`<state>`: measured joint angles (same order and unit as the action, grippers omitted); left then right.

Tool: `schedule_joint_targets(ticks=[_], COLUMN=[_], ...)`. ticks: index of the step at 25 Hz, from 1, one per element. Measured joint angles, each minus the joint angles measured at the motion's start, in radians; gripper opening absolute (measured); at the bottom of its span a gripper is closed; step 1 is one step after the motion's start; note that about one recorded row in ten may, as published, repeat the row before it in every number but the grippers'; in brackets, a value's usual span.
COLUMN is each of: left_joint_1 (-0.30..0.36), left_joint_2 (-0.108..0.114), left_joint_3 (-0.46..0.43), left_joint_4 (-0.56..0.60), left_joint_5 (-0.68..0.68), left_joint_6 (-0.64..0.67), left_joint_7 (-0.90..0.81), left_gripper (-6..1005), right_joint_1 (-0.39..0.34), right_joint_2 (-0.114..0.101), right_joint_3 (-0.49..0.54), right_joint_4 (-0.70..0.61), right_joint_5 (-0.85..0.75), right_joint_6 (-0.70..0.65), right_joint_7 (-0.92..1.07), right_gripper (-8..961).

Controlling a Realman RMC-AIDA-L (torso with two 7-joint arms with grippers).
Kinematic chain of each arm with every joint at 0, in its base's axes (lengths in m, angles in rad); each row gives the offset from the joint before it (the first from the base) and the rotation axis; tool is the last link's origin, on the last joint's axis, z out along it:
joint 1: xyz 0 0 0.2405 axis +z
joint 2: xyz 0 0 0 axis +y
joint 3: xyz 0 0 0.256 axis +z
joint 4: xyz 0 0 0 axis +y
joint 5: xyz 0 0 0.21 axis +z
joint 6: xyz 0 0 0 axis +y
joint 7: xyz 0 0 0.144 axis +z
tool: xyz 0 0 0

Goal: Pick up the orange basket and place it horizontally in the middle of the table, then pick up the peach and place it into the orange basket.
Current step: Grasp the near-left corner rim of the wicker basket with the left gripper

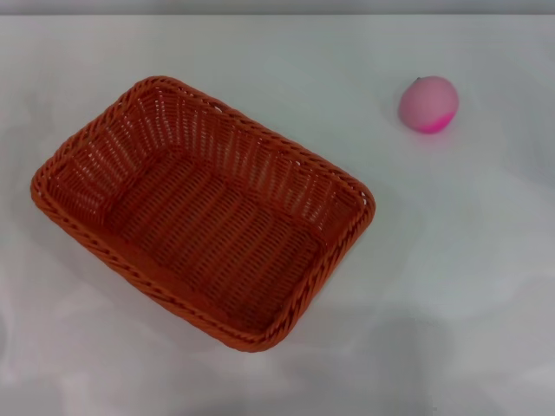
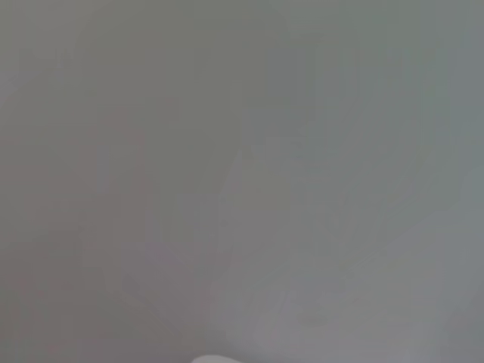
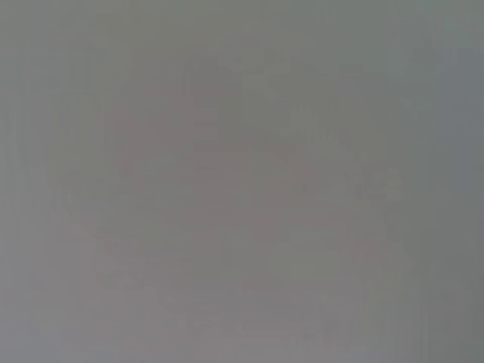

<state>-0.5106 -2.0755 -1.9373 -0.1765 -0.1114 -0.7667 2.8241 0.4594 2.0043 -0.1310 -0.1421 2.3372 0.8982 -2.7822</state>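
One orange basket, woven with a braided rim and sloping openwork sides, sits empty and skewed diagonally on the left-middle of the white bench. One peach, pale pink with a magenta blush low on one side, lies well apart toward the far right. Neither tool shows up anywhere, so can't tell how open they are, and both wrist views are just blank grey.
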Motion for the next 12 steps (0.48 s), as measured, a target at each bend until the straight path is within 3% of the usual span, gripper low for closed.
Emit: schedule_joint_targets(ticks=[5, 12], left_joint_1=[0.0, 0.0], left_joint_2=[0.002, 0.002], left_joint_3=[0.0, -0.002], left_joint_4=[0.0, 0.0], left_joint_5=[0.001, 0.001], left_joint_6=[0.001, 0.003], left_joint_7=[0.0, 0.0], left_gripper=[892, 892], right_joint_1=[-0.004, 0.008], right_joint_2=[-0.002, -0.003], right_joint_3=[-0.094, -0.113], right_joint_4=[-0.008, -0.014], right_joint_5=[-0.001, -0.001], right_joint_6=[0.005, -0.052], right_joint_7=[-0.008, -0.011], right_gripper=[868, 868])
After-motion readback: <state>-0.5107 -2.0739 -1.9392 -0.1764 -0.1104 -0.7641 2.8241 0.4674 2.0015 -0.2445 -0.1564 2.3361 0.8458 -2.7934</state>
